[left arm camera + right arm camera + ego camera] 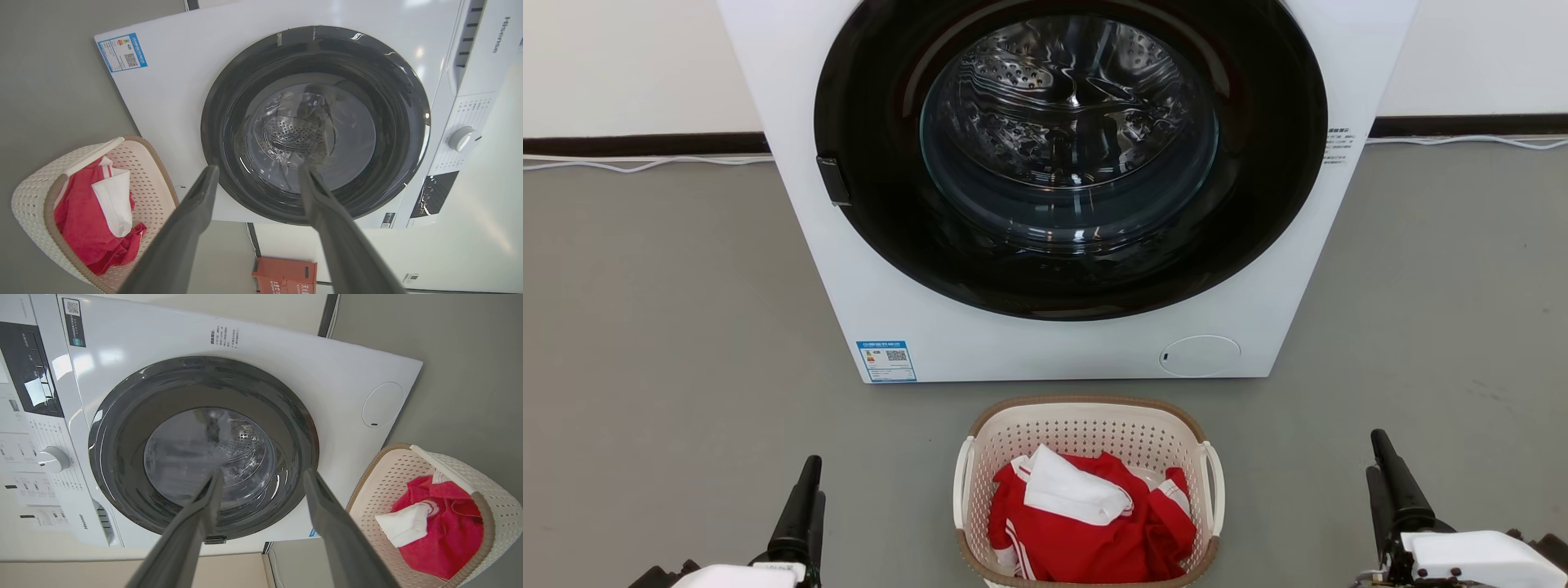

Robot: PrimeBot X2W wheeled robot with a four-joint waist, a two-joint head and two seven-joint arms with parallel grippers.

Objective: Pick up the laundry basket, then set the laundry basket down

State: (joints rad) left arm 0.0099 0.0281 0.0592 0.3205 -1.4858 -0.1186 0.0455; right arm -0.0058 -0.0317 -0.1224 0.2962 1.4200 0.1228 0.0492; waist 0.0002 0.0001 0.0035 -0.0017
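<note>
The laundry basket (1086, 430) stands on the grey floor just in front of the washer, cream and perforated with a brown rim and white loop handles on both sides. Red and white clothes lie inside it. My left gripper (809, 474) hovers to the basket's left and my right gripper (1382, 449) to its right, both well apart from it. In the left wrist view the left gripper (257, 173) is open and empty, with the basket (32, 204) at the lower left. In the right wrist view the right gripper (262, 477) is open and empty too, with the basket (490, 486) at the lower right.
A white front-loading washer (931, 327) with its round dark door shut stands right behind the basket. White cables (645, 163) run along the foot of the wall. A red box (286, 275) sits by the wall beside the washer. Grey floor spreads on both sides.
</note>
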